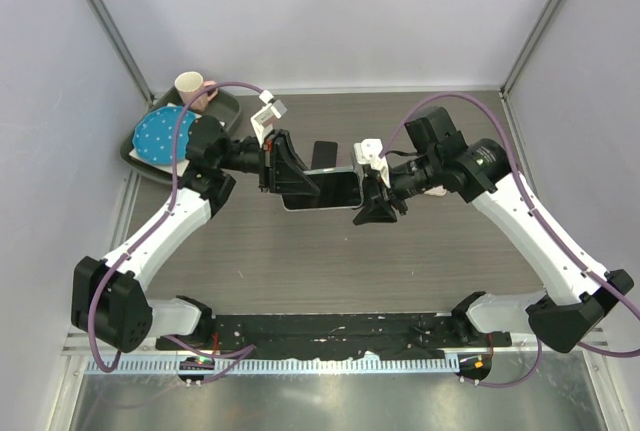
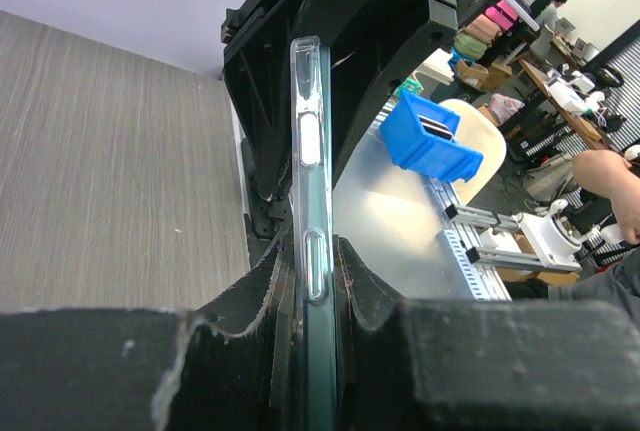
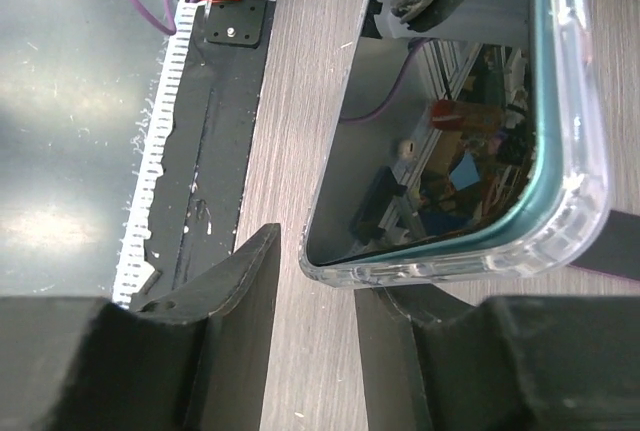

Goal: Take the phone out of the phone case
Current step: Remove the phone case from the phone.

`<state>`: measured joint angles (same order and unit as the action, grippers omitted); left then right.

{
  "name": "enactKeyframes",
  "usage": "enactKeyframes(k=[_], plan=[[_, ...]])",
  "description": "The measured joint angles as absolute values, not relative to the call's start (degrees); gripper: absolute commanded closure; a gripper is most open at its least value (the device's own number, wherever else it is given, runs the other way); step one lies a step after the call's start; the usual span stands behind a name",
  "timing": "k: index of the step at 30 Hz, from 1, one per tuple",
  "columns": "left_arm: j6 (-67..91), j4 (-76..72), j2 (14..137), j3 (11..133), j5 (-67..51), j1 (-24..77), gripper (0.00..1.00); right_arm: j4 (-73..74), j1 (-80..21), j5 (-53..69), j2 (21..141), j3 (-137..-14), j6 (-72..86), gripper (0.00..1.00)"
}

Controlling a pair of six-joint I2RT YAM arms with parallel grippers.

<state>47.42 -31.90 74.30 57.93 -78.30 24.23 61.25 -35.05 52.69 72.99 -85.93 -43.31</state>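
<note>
Phone (image 3: pixel 440 151) sits inside clear phone case (image 3: pixel 575 101), held over mid bench (image 1: pixel 330 281). Left hand (image 1: pixel 298 181) is clamped tight on its left end. Right hand (image 1: pixel 372 203) is at its right end, fingers partly apart, straddling a corner without gripping. Wood-grain bench, tray (image 1: pixel 228 109) with cup (image 1: pixel 190 84) far left, white walls.

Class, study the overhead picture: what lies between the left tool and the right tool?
The cased phone, spanning from left tool to right tool; the top external view shows it.
</note>
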Motion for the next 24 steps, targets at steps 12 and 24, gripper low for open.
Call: enactKeyframes(k=[12,24], plan=[[46.19,-31.44,74.24,57.6,-78.28,23.7,1.0,55.75,-34.37,52.88,72.73,-83.22,-36.25,0.8],[46.37,-32.77,74.11,57.14,-78.7,24.05,1.0,59.05,-34.28,55.61,73.82,-85.65,-41.32,0.93]])
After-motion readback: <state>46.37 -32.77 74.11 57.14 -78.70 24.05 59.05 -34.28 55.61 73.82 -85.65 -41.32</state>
